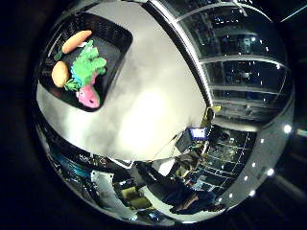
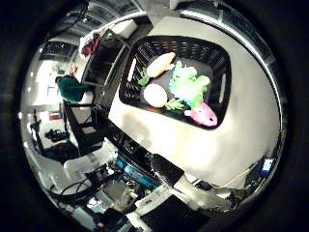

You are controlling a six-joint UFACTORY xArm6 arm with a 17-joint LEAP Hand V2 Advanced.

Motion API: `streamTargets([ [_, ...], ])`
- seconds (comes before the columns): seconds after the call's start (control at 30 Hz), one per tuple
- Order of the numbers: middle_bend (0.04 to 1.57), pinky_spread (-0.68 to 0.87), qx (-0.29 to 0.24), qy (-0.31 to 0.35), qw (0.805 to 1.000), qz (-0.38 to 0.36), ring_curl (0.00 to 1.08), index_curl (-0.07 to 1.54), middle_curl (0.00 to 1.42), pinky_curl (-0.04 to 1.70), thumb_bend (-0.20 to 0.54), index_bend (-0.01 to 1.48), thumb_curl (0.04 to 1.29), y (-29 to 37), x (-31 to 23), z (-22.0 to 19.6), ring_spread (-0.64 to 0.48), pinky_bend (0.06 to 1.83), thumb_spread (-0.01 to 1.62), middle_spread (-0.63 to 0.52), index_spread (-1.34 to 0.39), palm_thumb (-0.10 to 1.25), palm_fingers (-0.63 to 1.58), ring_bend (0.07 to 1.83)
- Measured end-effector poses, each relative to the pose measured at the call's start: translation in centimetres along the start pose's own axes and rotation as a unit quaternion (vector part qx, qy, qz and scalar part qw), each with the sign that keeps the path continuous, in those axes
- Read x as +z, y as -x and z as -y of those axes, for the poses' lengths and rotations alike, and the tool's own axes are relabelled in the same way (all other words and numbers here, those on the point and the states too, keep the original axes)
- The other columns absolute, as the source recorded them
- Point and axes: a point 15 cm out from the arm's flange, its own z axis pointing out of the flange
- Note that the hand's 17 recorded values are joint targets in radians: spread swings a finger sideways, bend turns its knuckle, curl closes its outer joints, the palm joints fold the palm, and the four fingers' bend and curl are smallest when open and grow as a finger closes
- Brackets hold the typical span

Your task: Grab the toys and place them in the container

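Observation:
A black mesh basket stands on a white table. In it lie several soft toys: a green one, a pink one, an orange carrot-like one and a pale round one. The little finger side view shows the same basket with the same toys. The basket is small in both views, so the palm is well above it.
The bare white tabletop spreads beside the basket. Past the table's edge are desks, chairs and equipment. Large dark windows line the room's far side.

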Motion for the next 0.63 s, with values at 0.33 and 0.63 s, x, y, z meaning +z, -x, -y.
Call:
streamTargets([
  [0.33, 0.18, 0.44, 0.104, 0.035, 0.994, 0.003, 0.22, 0.21, 0.27, 0.28, -0.027, 0.15, 0.29, -8.0, -0.5, -10.6, 0.24, 0.54, 0.98, 0.12, -0.45, 0.52, -0.04, 0.29],
  [0.63, 0.18, 0.44, 0.137, 0.063, 0.988, 0.012, 0.24, 0.24, 0.28, 0.29, -0.027, 0.16, 0.29, -10.7, 1.9, -16.5, 0.24, 0.5, 0.98, 0.11, -0.44, 0.52, -0.02, 0.25],
])
